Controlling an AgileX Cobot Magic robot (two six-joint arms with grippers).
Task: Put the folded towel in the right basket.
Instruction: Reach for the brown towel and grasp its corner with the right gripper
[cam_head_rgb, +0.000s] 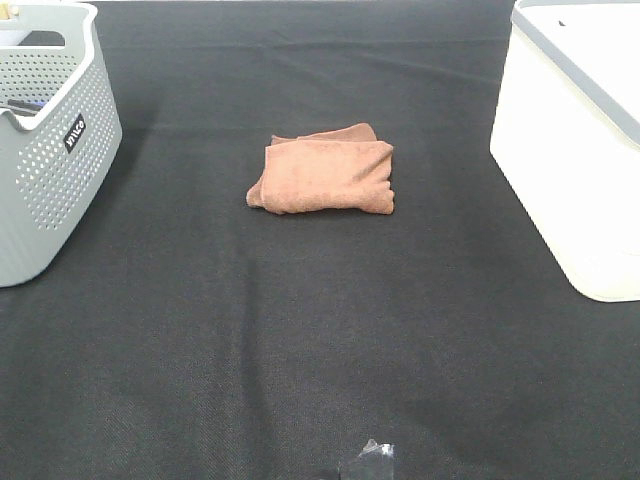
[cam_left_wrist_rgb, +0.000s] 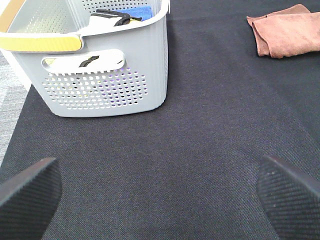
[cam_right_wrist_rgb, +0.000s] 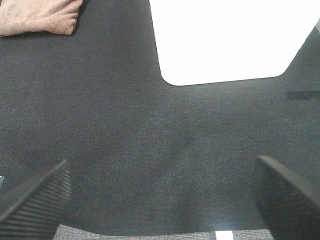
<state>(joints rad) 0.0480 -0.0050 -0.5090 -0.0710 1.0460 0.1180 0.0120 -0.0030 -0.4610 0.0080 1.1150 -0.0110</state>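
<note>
A folded rust-brown towel (cam_head_rgb: 324, 173) lies flat on the black cloth near the middle of the table. It also shows in the left wrist view (cam_left_wrist_rgb: 285, 33) and in a corner of the right wrist view (cam_right_wrist_rgb: 39, 16). The right basket (cam_head_rgb: 580, 140) is white with a grey rim and stands at the right edge; its wall fills part of the right wrist view (cam_right_wrist_rgb: 230, 40). My left gripper (cam_left_wrist_rgb: 160, 197) is open and empty over bare cloth, well short of the towel. My right gripper (cam_right_wrist_rgb: 160, 195) is open and empty, near the white basket.
A grey perforated basket (cam_head_rgb: 50, 140) stands at the left edge, holding blue and dark items (cam_left_wrist_rgb: 122, 14). A small dark shiny part (cam_head_rgb: 368, 462) shows at the near edge of the high view. The table's edge and floor show at the left in the left wrist view.
</note>
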